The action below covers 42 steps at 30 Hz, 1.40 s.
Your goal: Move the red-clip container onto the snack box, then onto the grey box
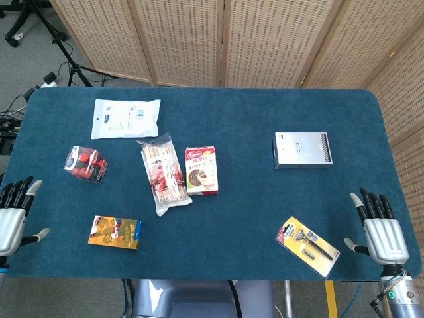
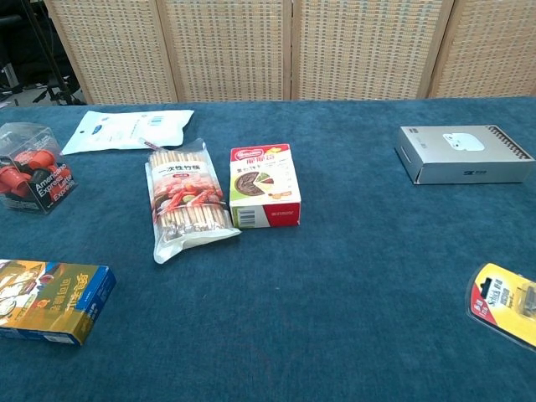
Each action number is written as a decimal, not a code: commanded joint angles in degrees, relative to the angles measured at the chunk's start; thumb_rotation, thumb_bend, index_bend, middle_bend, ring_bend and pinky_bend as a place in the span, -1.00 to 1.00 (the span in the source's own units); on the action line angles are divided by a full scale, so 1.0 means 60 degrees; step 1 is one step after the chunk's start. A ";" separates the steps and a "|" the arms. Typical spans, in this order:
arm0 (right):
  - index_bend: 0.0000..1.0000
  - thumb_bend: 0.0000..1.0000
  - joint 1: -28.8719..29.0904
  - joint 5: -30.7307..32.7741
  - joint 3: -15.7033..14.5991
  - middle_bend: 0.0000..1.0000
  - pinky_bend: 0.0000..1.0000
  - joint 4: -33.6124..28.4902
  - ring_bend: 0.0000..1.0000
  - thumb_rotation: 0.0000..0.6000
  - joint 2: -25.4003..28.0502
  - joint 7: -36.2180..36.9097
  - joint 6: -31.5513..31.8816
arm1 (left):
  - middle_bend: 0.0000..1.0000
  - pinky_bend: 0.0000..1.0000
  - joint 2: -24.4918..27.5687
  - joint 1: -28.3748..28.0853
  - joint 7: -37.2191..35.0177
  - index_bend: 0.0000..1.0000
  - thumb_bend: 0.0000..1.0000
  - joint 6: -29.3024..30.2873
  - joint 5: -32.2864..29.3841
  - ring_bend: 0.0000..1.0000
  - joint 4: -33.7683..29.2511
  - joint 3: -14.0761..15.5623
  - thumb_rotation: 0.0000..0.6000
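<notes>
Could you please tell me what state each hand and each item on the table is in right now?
left hand: empty, fingers apart.
right hand: empty, fingers apart.
coffee-capsule container: on the cloth, untouched.
snack box: lying flat, nothing on it.
grey box: lying flat, nothing on it.
toothpick bag: lying flat, sealed.
razor pack: lying flat, sealed.

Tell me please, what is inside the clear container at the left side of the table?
Red and black coffee capsules fill the clear container. A black label on its front face covers part of them, so their number cannot be seen.
</notes>
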 commanded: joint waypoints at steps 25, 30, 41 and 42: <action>-0.96 -0.69 0.0226 0.0718 0.0148 -1.00 -1.00 0.0265 -1.00 1.00 -0.0212 -0.0221 -0.0593 | -1.00 -1.00 0.1398 -0.4762 -0.1534 -1.00 -0.95 -0.7747 -0.1659 -1.00 0.2334 -0.1171 1.00; -0.96 -0.69 0.0320 0.0987 0.0205 -1.00 -1.00 0.0421 -1.00 1.00 -0.0335 -0.0353 -0.0813 | -1.00 -1.00 0.1262 -0.5302 -0.1747 -1.00 -0.93 -0.8524 -0.1788 -1.00 0.2938 -0.1205 1.00; -0.96 -0.69 0.0495 0.1410 0.0265 -1.00 -1.00 0.0663 -1.00 1.00 -0.0585 -0.0673 -0.1138 | -1.00 -1.00 0.0156 -0.6023 -0.2552 -1.00 -0.91 -0.9712 -0.1626 -1.00 0.4377 -0.0897 1.00; -0.96 -0.69 0.0502 0.1429 0.0267 -1.00 -1.00 0.0674 -1.00 1.00 -0.0593 -0.0681 -0.1146 | -1.00 -1.00 0.0084 -0.6052 -0.2614 -1.00 -0.91 -0.9725 -0.1556 -1.00 0.4452 -0.0865 1.00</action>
